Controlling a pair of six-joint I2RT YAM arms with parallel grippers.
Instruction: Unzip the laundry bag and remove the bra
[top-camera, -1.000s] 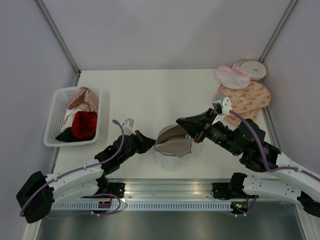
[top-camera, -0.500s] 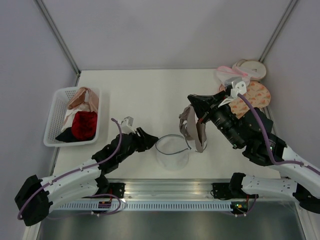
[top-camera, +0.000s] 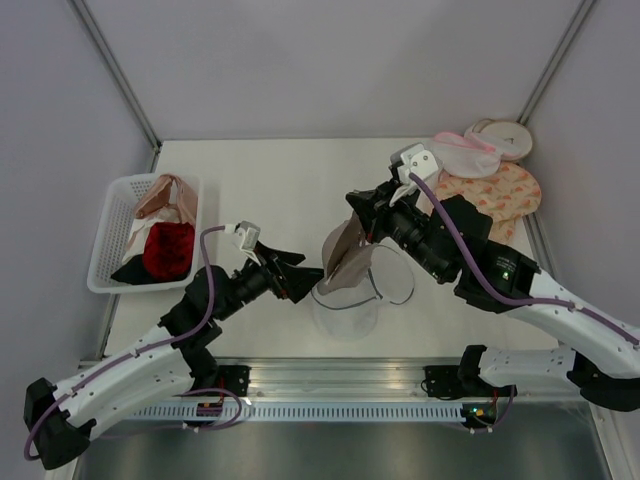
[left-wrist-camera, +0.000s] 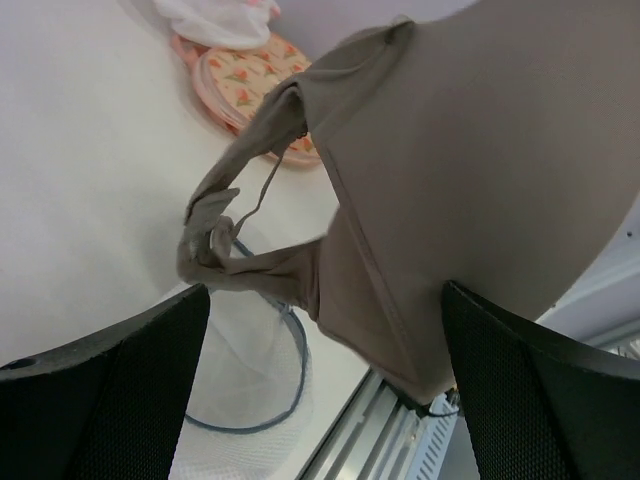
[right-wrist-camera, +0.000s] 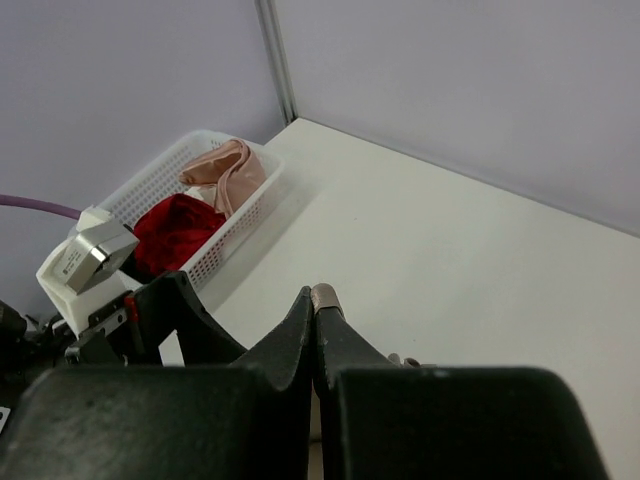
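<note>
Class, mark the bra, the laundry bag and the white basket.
bra (top-camera: 346, 262), top view, hanging fabric
laundry bag (top-camera: 345, 315), top view, mesh wall
white basket (top-camera: 107, 232), top view, left wall

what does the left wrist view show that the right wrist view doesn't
Only the left wrist view: the taupe bra hanging above the open laundry bag, with the peach patterned rounds and a white mesh pouch behind. Only the right wrist view: the white basket holding a red garment and a pink-peach garment, plus the shut right gripper. Both: the white table.
</note>
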